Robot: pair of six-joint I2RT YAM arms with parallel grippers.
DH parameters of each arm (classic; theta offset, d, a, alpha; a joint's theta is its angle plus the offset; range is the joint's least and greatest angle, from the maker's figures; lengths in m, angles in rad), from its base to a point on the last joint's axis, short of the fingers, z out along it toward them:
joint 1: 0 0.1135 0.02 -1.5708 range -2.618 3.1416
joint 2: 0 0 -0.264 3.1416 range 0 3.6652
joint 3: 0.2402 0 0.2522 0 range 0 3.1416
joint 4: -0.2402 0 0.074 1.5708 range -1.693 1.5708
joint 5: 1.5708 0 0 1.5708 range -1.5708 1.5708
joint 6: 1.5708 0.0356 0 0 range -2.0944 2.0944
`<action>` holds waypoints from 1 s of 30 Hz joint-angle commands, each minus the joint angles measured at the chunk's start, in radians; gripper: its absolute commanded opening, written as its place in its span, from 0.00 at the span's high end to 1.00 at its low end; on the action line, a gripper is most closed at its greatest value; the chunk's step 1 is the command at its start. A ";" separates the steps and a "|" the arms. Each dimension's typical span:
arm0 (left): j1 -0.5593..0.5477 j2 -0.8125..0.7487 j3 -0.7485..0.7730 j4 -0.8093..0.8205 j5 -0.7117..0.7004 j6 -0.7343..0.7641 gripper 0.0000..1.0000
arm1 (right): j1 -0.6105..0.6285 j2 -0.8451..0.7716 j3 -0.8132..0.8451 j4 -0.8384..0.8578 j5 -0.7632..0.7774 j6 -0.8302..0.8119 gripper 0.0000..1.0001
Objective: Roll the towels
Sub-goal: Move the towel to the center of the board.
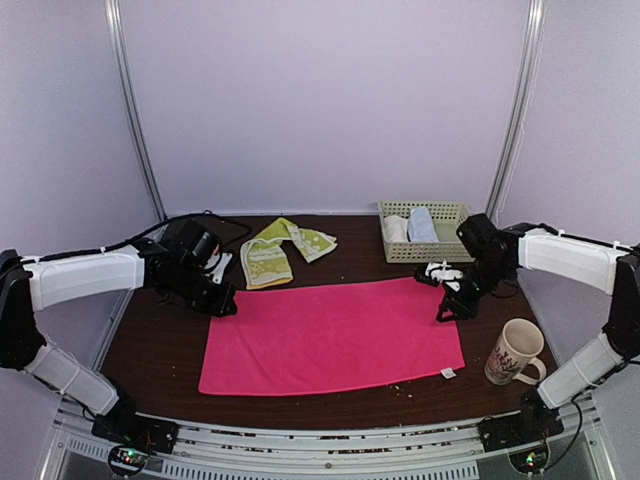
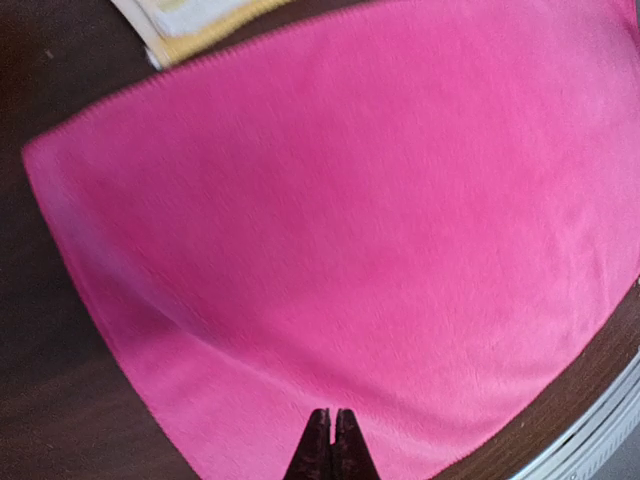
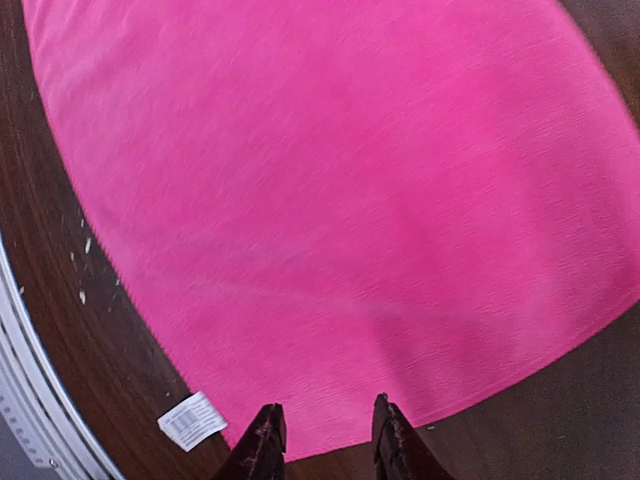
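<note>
Dark wooden table [image 1: 150, 340], white booth walls behind. Spread flat mid-table: hot-pink towel [image 1: 330, 335]. Crumpled just past its far-left corner: yellow-green cloth [image 1: 275, 250]. Over that corner, left gripper [image 1: 225, 308], jaws pressed together, empty. At the far-right corner, right gripper [image 1: 445, 315], jaws narrowly parted, gripping nothing.

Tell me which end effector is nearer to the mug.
Right. The right end effector is at the pink towel's right edge, just left of the mug; the left end effector is at the towel's far left corner, the whole towel away.
</note>
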 commanded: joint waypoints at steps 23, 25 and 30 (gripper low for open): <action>-0.090 0.006 -0.310 -0.188 0.058 -0.212 1.00 | 0.227 0.180 -0.133 -0.128 0.321 -0.151 0.75; -0.090 -0.024 -0.318 -0.227 0.047 -0.228 1.00 | 0.253 0.179 -0.141 -0.135 0.315 -0.144 0.75; -0.089 -0.124 -0.339 -0.305 0.020 -0.268 1.00 | 0.325 0.171 -0.158 -0.150 0.296 -0.120 0.75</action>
